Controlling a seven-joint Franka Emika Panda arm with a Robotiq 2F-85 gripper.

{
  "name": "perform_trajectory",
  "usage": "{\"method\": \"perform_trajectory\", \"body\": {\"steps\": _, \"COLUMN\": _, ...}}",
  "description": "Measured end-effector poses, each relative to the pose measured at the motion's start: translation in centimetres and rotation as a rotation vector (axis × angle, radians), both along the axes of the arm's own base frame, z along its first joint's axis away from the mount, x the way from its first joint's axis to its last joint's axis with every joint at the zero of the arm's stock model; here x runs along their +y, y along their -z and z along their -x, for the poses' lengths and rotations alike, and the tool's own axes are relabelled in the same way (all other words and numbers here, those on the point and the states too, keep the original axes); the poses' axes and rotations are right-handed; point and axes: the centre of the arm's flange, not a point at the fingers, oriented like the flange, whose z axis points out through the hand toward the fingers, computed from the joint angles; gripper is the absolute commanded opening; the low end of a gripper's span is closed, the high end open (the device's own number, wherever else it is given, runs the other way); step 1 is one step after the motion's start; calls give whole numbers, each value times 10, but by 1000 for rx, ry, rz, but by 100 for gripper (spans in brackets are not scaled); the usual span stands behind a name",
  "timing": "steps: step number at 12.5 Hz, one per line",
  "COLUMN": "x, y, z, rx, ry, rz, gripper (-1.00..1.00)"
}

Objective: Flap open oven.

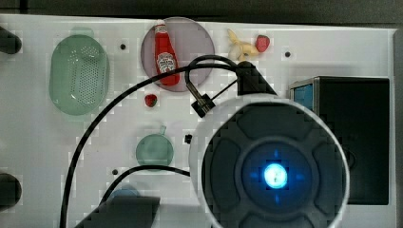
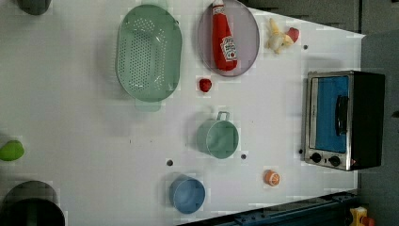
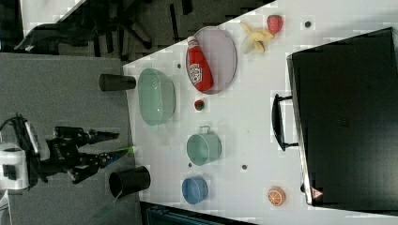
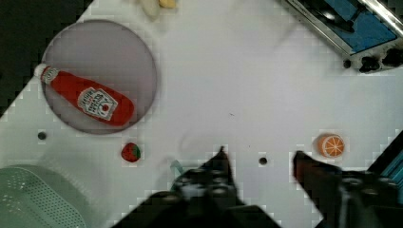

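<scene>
The oven (image 2: pixel 343 120) sat at the edge of the table (image 2: pixel 70 117), on the left view's right, door shut, bar handle (image 2: pixel 341 115) and two knobs (image 2: pixel 324 159) facing the table's middle. The gripper (image 4: pixel 259 159) hung high over the white surface with its fingers (image 4: pixel 218 164) spread wide, holding nothing. Below them lay an orange slice (image 4: pixel 330 145), with a strawberry (image 4: pixel 130 152) and a ketchup bottle (image 4: pixel 88 97) on its plate (image 4: pixel 119 52) further off.

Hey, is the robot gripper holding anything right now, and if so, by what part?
Nothing is held. In the wrist view the gripper is open above the bare table, with only white surface between its fingers. The oven handle is untouched.
</scene>
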Motion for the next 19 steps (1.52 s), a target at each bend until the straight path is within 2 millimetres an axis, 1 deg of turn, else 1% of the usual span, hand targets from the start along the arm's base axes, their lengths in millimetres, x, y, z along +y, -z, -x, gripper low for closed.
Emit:
{"method": "perform_trajectory", "body": {"steps": 1, "x": -2, "y": 6, "z": -2, "rx": 13, "ry": 4, "rz": 0, "gripper": -56}}
{"method": "perform_trajectory", "body": {"steps": 2, "x": -5, "y": 13, "z": -4, "rx": 28, "ry": 9, "rz": -4, "gripper": -65}}
{"method": "perform_trajectory", "body": {"steps": 5, "x": -12, "y": 37, "z": -8, "rx": 79, "ry": 22, "rz": -2, "gripper": -65}}
{"method": "perform_trajectory", "body": {"steps": 7, "x": -22, "y": 52, "z": -11, "rx": 111, "ry": 18, "rz": 0, "gripper": -65}}
{"method": "perform_trajectory", "body": {"steps": 9, "x": -37, "y": 66, "z": -9, "rx": 134, "ry": -57, "rz": -11, "gripper": -65}}
{"method": "perform_trajectory", "body": {"steps": 11, "x": -61, "y": 80, "z": -5, "rx": 141, "ry": -158, "rz": -31, "gripper": -65}}
{"method": "perform_trajectory", "body": {"steps": 12, "x": -76, "y": 85, "z": -3, "rx": 138, "ry": -216, "rz": -40, "gripper": -65}}
{"method": "perform_trajectory", "body": {"steps": 14, "x": -113, "y": 95, "z": 4, "rx": 105, "ry": -328, "rz": -55, "gripper": -65}}
{"method": "perform_trajectory", "body": {"steps": 17, "x": -174, "y": 110, "z": 10, "rx": 17, "ry": -477, "rz": -30, "gripper": -65}}
{"method": "perform_trajectory", "body": {"steps": 18, "x": -193, "y": 117, "z": 11, "rx": -6, "ry": -512, "rz": -18, "gripper": -65}}
{"method": "perform_trajectory", "body": {"steps": 19, "x": -209, "y": 127, "z": 13, "rx": -13, "ry": -553, "rz": -6, "gripper": -65}}
